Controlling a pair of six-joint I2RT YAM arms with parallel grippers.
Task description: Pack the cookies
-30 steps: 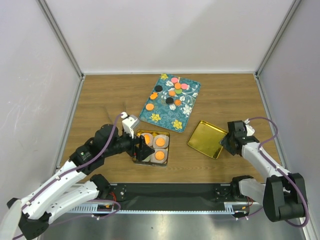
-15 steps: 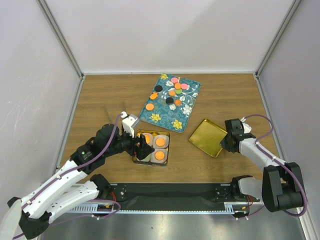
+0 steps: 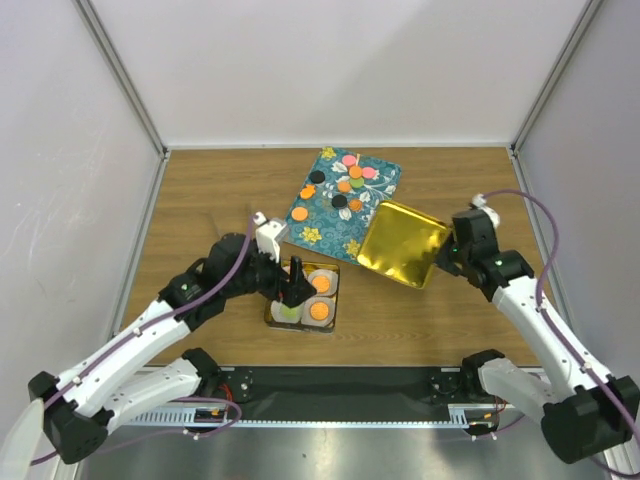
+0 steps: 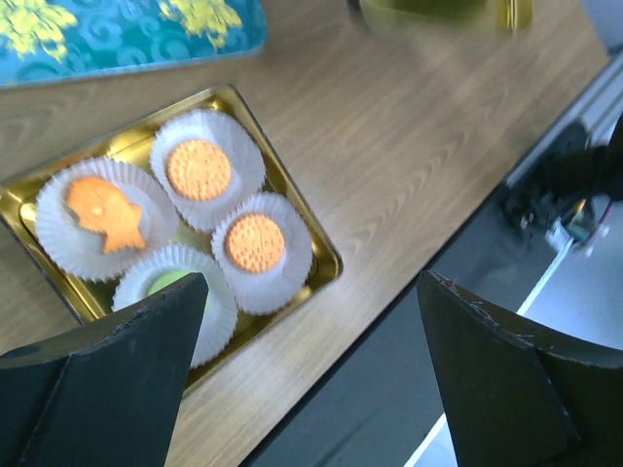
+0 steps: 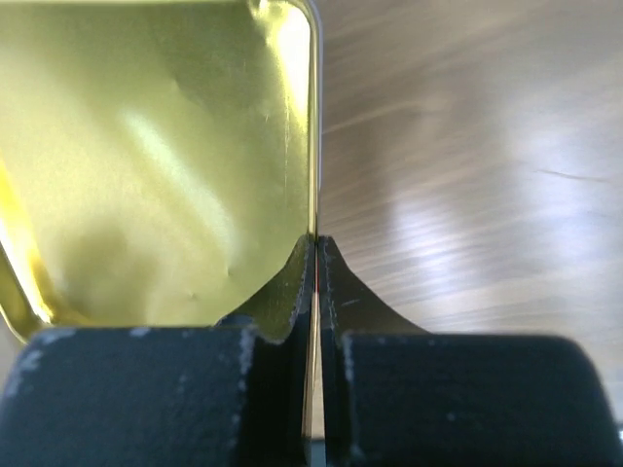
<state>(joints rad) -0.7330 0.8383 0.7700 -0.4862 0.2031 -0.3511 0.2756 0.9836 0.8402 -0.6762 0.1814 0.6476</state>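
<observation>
Top external: right gripper (image 3: 449, 257) pinching gold lid (image 3: 402, 243), lifted since earlier; left gripper (image 3: 294, 294) wide

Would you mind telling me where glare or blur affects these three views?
Right wrist: the gold lid is washed out by bright reflections, and the table shows a sheen. Left wrist: the left gripper's fingers are dark and soft, the cookies fairly sharp. Top external: evenly lit, no strong glare.

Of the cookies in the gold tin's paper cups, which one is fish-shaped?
The orange cookie in the leftmost cup of the left wrist view. The other two orange cookies are plain round discs, and the fourth cookie is green.
</observation>
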